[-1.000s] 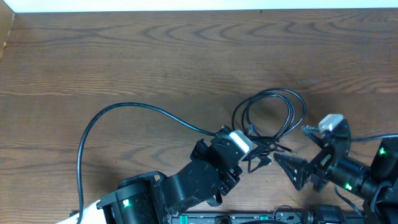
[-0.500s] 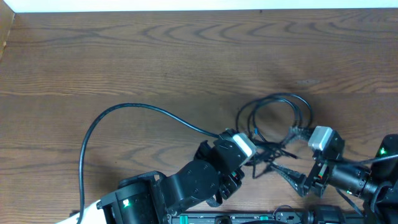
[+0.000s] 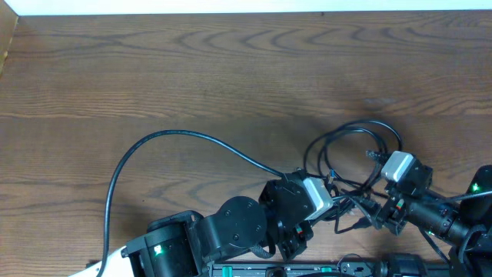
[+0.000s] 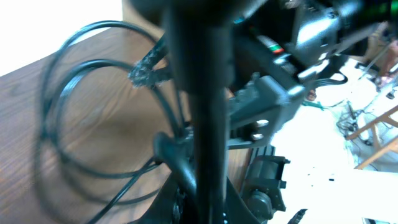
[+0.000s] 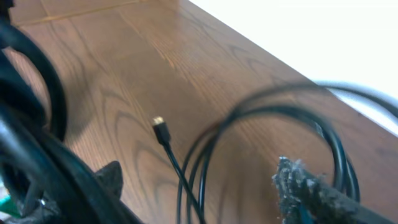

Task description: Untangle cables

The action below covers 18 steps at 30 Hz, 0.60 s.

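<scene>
The cables are thin black cords, coiled in loops (image 3: 382,123) at the right front of the table. My left arm's own cable arcs away to the left. My left gripper (image 3: 336,201) is shut where the strands bunch together below the loops. My right gripper (image 3: 369,212) sits just right of it, nearly touching. In the right wrist view the right gripper (image 5: 205,186) is open, with cable strands (image 5: 200,163) running between its fingers and nothing pinched. A small gold plug end (image 5: 158,122) sticks up in the air beyond. The left wrist view is mostly blocked by dark blur, with cable loops (image 4: 62,106) at its left.
The wooden table (image 3: 231,69) stretches away behind and to the left of the arms. Its far edge (image 3: 231,14) runs along the top of the overhead view. Both arm bases crowd the near edge.
My left gripper has moved right and slightly nearer, and the loops and the arm's own cable shifted right with it. My right gripper has turned beside it, its fingers narrowing around the strands.
</scene>
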Each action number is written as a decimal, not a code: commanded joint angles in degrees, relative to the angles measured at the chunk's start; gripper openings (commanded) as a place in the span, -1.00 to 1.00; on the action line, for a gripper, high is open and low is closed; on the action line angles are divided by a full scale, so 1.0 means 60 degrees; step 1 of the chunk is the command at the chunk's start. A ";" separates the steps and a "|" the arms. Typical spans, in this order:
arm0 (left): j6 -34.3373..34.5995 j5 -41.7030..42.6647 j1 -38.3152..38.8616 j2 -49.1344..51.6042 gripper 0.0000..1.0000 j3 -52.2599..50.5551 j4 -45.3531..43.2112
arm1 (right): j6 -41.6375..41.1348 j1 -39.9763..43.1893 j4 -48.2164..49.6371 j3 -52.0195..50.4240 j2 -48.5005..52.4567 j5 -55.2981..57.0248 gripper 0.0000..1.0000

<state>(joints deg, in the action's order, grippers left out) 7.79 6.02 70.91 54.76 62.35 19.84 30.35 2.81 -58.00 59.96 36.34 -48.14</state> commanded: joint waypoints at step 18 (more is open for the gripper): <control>-0.0299 0.0922 0.0033 -0.0004 -0.85 0.0149 -0.0681 | 0.0357 0.0015 0.0018 0.0106 0.0007 -0.1690 -0.39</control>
<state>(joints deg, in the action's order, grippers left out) 7.25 9.96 70.76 54.98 62.35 17.21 31.90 2.70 -57.98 59.96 36.25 -57.01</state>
